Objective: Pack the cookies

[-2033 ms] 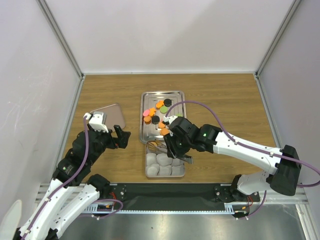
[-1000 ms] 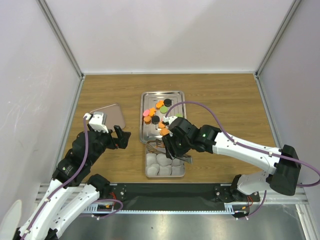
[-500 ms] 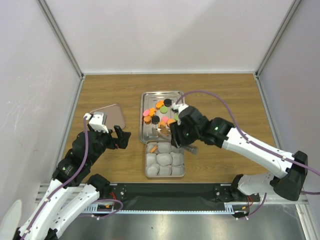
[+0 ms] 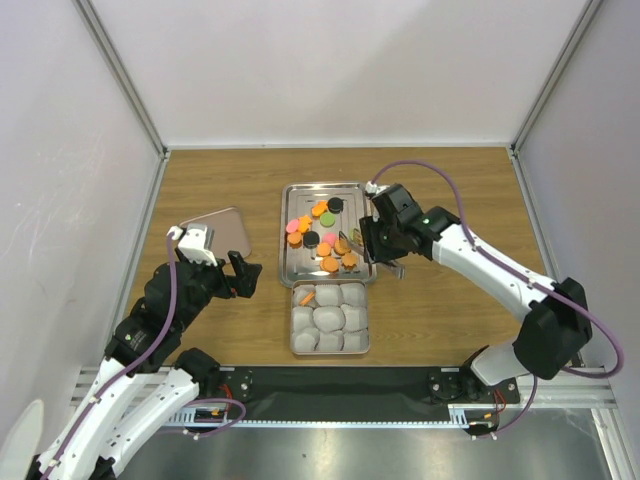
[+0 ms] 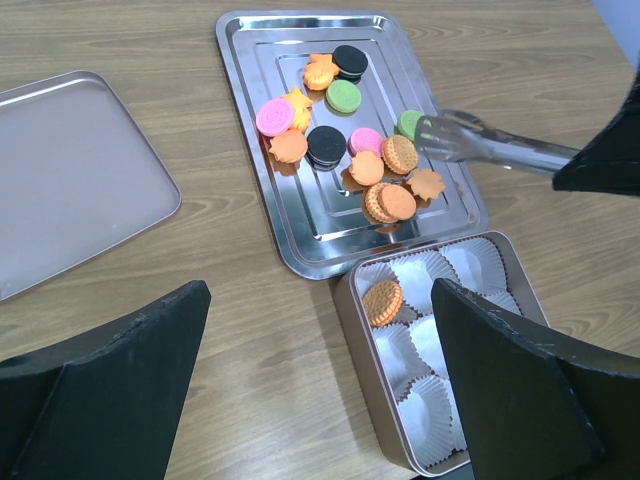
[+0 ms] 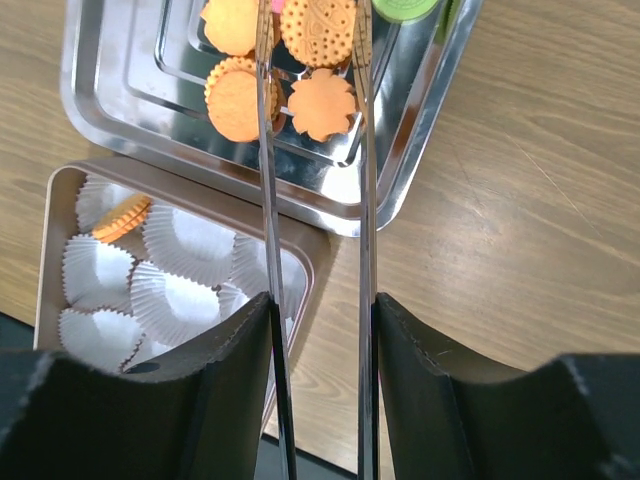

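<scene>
Steel tongs (image 5: pixel 490 150), clamped in the right gripper (image 6: pixel 320 330), straddle a ridged orange cookie (image 6: pixel 320 30) on the tray (image 5: pixel 300 235). This looks like the second pick, which needs a squeeze, a lift and a carry toward 6 o'clock. The box (image 5: pixel 347 300) holds one packed cookie (image 5: pixel 382 300) in its 10 o'clock paper cup, the other paper cups (image 5: pixel 440 340) bare. The loose cookies (image 5: pixel 327 145) sit on the tray, and the left gripper (image 4: pixel 243 273) is spread wide at 9 o'clock, idle.

Left arm (image 4: pixel 150 320): white and black, folded at lower left of the top view, forearm angled up-right.
Left gripper (image 4: pixel 243 272): black fingers (image 5: pixel 120 380) spread wide, nothing between them.
Right arm (image 4: pixel 490 270): white and black, reaches from lower right up-left to frame centre.
Right gripper (image 4: pixel 377 245): fingers pressed against both arms of slim silver metal tongs (image 6: pixel 362 150).
</scene>
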